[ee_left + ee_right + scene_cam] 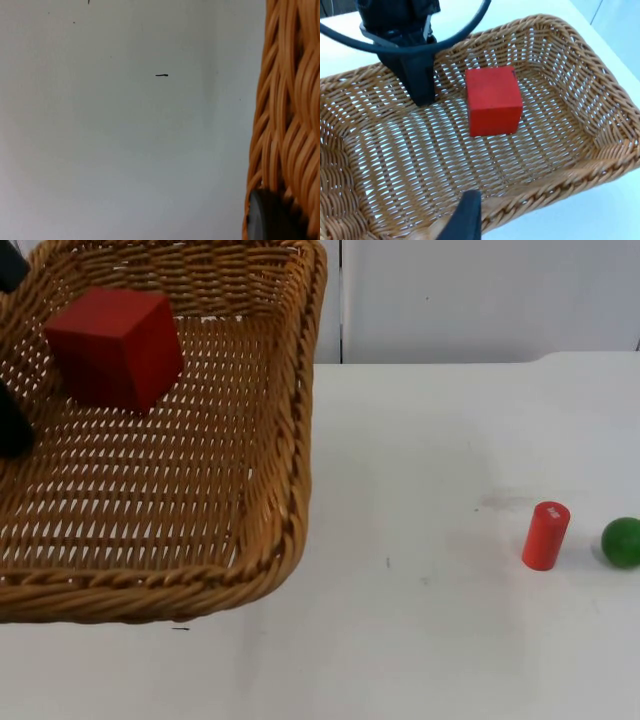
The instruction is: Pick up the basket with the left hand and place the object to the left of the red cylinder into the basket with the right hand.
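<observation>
White table top [450, 540] runs back to the grey partition wall [480, 300]. It carries a faint smudge beside the cylinder and a short black mark [161, 75] near the basket's front edge.

Wicker basket [290, 490]: tan, rectangular, open weave, thick braided rim. It sits at the left of the top view, close under the camera, and looks to be held up off the table, with its shadow on the surface below the front rim.

Red cube [115, 345]: inside the basket, resting on the woven floor toward the wall where the left gripper holds on. It is near that gripper's inner finger but apart from it, with no gripper touching it. The right wrist view gives the same picture: the cube sits close to the far wall, the one the left gripper holds.

Left gripper [422, 92]: clamped on the basket's side wall, one black finger down inside the basket and the other pad [265, 217] pressed against the outside of the weave.

Right gripper [467, 220]: over the basket's rim on the side opposite the left gripper, above the wicker. One black fingertip is visible, so I can't tell whether it's released or clenched.

Red cylinder [545, 535]: upright on the table at the right, well apart from the basket.

Green ball [621, 541]: just to the right of the cylinder, not touching it.
</observation>
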You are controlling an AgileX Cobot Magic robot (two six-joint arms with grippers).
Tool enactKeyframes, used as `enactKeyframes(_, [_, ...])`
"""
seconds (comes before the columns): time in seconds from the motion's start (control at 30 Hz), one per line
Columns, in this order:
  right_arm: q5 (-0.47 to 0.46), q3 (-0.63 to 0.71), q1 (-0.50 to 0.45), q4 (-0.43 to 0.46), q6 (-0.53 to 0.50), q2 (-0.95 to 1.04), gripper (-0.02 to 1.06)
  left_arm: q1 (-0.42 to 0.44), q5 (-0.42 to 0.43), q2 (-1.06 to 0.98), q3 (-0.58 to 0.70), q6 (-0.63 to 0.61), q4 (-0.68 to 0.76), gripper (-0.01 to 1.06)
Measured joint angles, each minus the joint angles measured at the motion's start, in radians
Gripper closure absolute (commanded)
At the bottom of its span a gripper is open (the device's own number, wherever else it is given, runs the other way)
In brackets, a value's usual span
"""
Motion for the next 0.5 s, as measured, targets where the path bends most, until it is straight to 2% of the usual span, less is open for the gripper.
enactKeyframes(0.27, [-0.013, 0.004, 0.000, 0.000, 0.000, -0.011, 0.18, 0.000, -0.011, 0.000, 0.000, 0.002, 0.000, 1.05])
enactKeyframes(0.5, [-0.015, 0.008, 0.000, 0.000, 0.000, -0.011, 0.18, 0.000, -0.067, 0.010, 0.000, 0.014, 0.000, 1.05])
